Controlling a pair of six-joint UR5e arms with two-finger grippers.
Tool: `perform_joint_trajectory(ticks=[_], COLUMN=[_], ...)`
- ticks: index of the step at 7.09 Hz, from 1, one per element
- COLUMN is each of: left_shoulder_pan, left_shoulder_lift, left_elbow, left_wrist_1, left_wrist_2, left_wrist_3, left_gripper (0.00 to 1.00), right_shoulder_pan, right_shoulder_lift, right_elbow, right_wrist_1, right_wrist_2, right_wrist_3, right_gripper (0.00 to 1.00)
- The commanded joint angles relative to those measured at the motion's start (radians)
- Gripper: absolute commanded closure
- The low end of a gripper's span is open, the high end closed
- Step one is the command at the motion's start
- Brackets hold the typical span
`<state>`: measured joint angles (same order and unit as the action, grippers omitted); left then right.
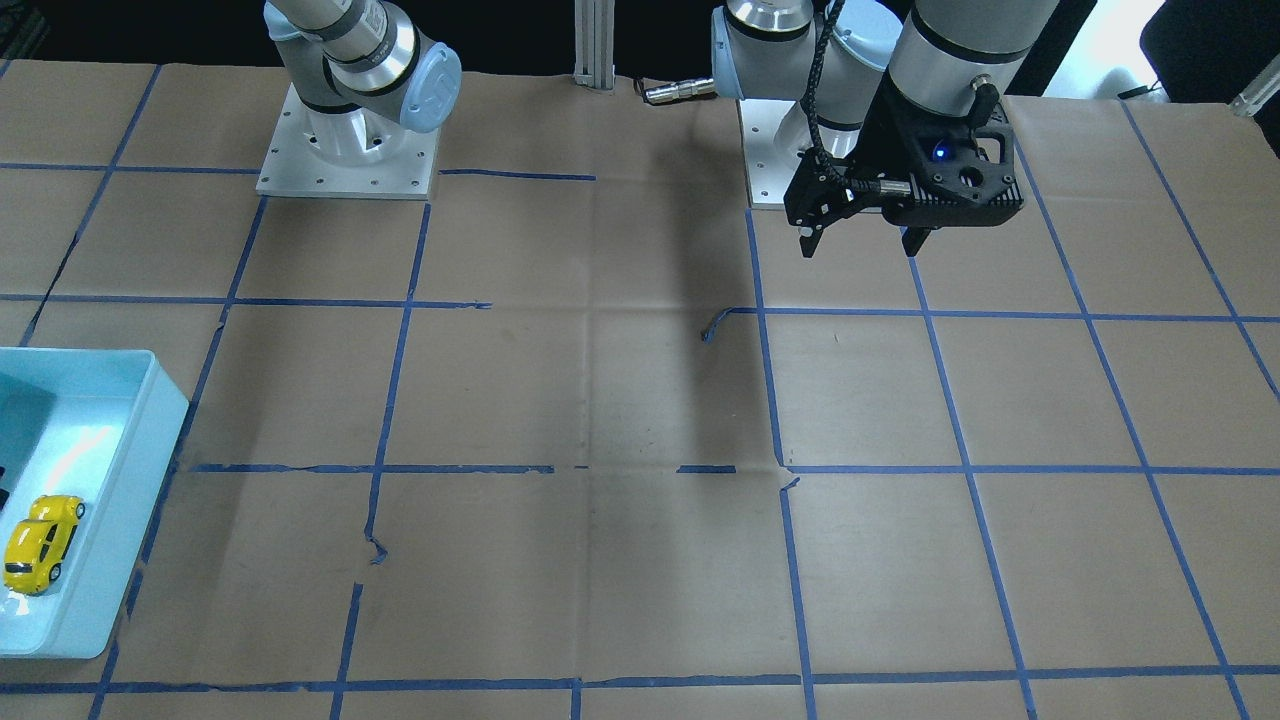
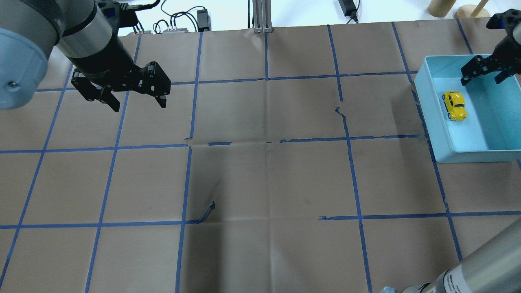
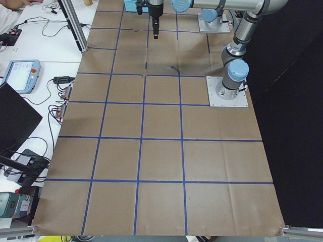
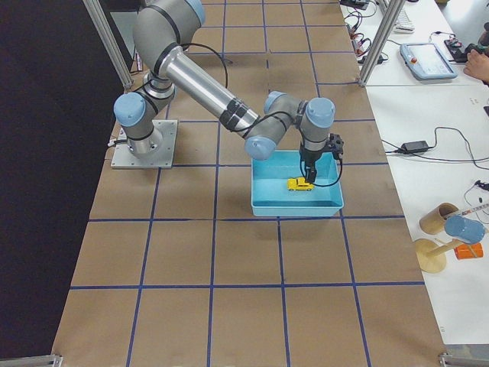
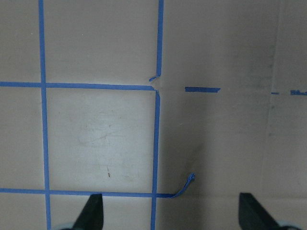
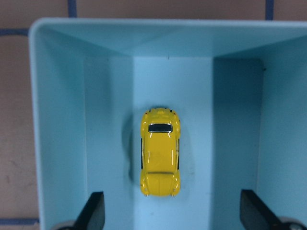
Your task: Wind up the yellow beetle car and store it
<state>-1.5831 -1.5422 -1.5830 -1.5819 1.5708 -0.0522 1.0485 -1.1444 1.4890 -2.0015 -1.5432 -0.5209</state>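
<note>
The yellow beetle car (image 2: 454, 105) lies on its wheels on the floor of a light blue bin (image 2: 431, 122) at the table's right end. It also shows in the front view (image 1: 40, 543) and the right wrist view (image 6: 160, 152). My right gripper (image 2: 481, 80) hangs above the bin just beyond the car, open and empty, and its fingers do not touch the car. My left gripper (image 2: 139, 106) hovers open and empty over bare brown paper at the far left. In the left wrist view (image 5: 172, 213) there is only paper and tape between its fingertips.
The table is covered in brown paper with a blue tape grid, and loose torn tape ends (image 2: 207, 211) stick up near the middle. The arm bases (image 1: 348, 150) stand at the robot's edge. A metal post (image 2: 262, 16) and cables lie beyond the far edge.
</note>
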Motion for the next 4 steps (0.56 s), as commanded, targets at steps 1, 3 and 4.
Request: perform_joint_trajectory(ticks=[1, 3, 4], left_shoulder_pan=[0.000, 0.000, 0.000], left_shoulder_lift=[0.002, -0.002, 0.001], left_elbow=[0.000, 0.000, 0.000], left_wrist_1=[-0.004, 0.005, 0.000], left_wrist_2=[0.002, 0.000, 0.002], left_wrist_3=[0.002, 0.002, 0.002], left_gripper=[0.01, 0.01, 0.01], right_shoulder_pan=[0.085, 0.207, 0.256], right_shoulder_lift=[-0.124, -0.179, -0.182], right_elbow=[-0.077, -0.210, -0.272], right_wrist_1=[0.163, 0.409, 0.465], right_wrist_2=[0.003, 0.005, 0.008], right_wrist_3=[0.074, 0.180, 0.284], right_gripper=[0.00, 0.00, 0.00])
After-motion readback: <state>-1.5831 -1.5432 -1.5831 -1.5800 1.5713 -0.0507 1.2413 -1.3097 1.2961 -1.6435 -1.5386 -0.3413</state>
